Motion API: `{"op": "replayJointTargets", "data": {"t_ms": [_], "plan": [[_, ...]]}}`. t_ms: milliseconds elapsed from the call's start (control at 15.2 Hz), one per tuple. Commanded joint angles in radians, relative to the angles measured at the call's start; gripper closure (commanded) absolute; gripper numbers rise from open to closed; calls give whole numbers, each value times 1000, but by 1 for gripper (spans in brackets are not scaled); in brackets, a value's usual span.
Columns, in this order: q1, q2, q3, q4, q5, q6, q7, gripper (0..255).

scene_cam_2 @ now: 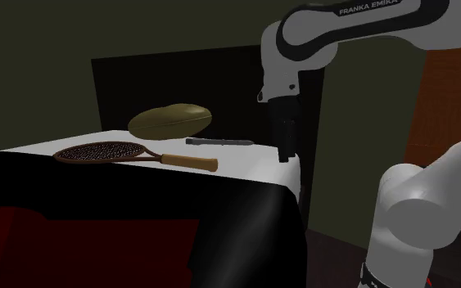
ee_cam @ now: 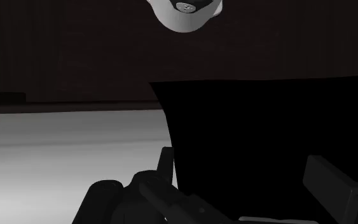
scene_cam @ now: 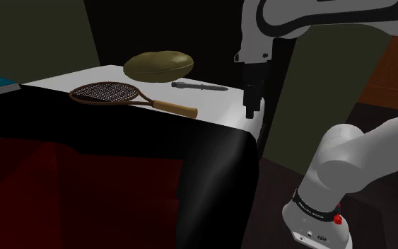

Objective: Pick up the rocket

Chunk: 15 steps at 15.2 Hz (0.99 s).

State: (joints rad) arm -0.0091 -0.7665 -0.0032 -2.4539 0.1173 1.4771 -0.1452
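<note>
— How far along is this?

— Hardly begun, I'd say. The rocket (scene_cam: 199,86), a slim dark grey thing, lies flat on the white table (scene_cam: 218,113), just in front of the olive oval ball (scene_cam: 159,64) and behind the handle of the racket (scene_cam: 112,93). Nothing touches it.

— And the claw?

— The claw (scene_cam: 249,112) hangs pointing down over the table's end, to the shoulder view's right of the rocket and apart from it. In the wrist view its fingers (ee_cam: 327,181) stand spread, with nothing between them.

— So what is left?

— All of it, by my reckoning: cross over the rocket, come down, close on its body, lift.
</note>
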Motion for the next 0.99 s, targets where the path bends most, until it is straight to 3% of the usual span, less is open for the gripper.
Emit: {"op": "replayJointTargets", "data": {"t_ms": [0,462,924], "plan": [[0,0,0,0,0,0,0,0],[-18,220,-74,125,-76,130,-138,0],[-27,450,-135,307,-108,219,-265,0]]}}
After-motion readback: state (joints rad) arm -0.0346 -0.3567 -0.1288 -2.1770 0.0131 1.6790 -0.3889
